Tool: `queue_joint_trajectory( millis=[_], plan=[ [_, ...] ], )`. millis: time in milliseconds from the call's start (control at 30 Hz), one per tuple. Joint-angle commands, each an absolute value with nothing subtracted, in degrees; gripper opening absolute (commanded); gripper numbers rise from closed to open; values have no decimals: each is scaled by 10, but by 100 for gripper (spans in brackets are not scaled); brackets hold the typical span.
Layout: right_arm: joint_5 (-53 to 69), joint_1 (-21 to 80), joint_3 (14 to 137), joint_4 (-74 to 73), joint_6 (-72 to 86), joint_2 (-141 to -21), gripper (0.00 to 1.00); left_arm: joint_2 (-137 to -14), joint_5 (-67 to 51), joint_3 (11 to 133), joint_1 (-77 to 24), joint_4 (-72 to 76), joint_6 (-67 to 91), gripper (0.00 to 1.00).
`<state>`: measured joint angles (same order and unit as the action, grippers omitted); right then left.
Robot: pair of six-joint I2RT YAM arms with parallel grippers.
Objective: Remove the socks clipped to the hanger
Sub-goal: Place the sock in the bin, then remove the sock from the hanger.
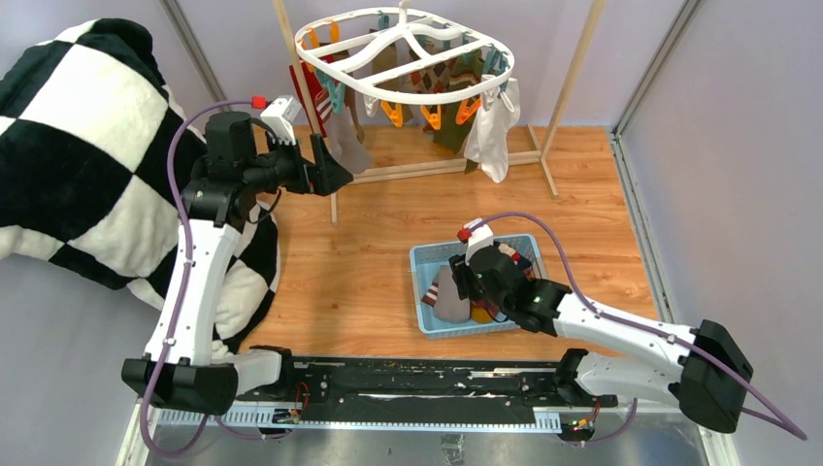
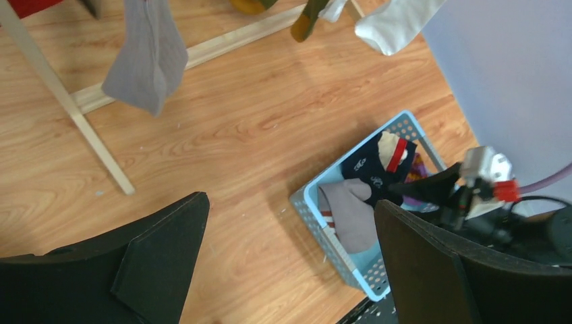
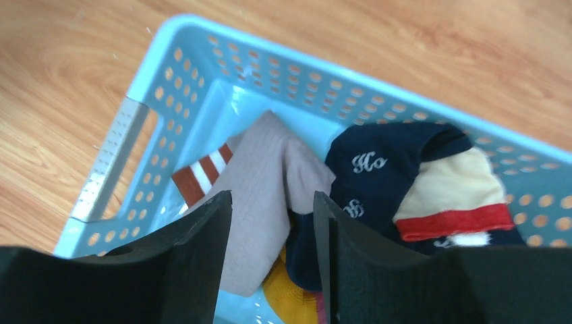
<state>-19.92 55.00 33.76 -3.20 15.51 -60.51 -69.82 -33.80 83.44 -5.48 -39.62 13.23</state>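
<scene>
Socks (image 1: 347, 146) may snag, tilting the hanger (image 1: 325, 66), if we pull askew; left gripper (image 1: 330, 171) gapes empty, right gripper (image 3: 270, 202) narrowly parted.

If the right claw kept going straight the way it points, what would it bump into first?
Probably the grey sock, lying in the blue basket just beyond the parted fingers of the right gripper, though depth is hard to judge.
</scene>
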Motion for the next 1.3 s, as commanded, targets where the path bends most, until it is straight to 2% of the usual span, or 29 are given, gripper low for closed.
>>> queue_joint_trajectory(
  millis=[0, 133, 333, 400, 433, 567, 700, 1033, 1267],
  plan=[
    [-204, 542, 366, -56, 144, -550, 56, -663, -307, 828, -54, -455, 75, 100],
    [-131, 530, 309, 50, 191, -541, 57, -646, -304, 805, -31, -467, 64, 100],
    [-87, 518, 309, 116, 206, -627, 46, -653, -298, 812, 23, -472, 43, 100],
    [-89, 520, 334, 143, 183, -629, 49, -666, -288, 826, 35, -475, 40, 100],
    [-101, 522, 349, 164, 173, -634, 54, -671, -292, 832, 42, -480, 40, 100],
    [-129, 523, 458, 233, 117, -729, 82, -679, -297, 849, 62, -496, 36, 100],
    [-130, 532, 606, 278, 59, -870, 94, -678, -275, 854, 84, -510, 34, 100],
    [-197, 556, 904, 495, -59, -1171, 97, -685, -252, 862, 125, -546, 15, 100],
    [-295, 557, 1111, 514, -148, -1322, 95, -684, -249, 877, 137, -573, -13, 100]
  ],
)
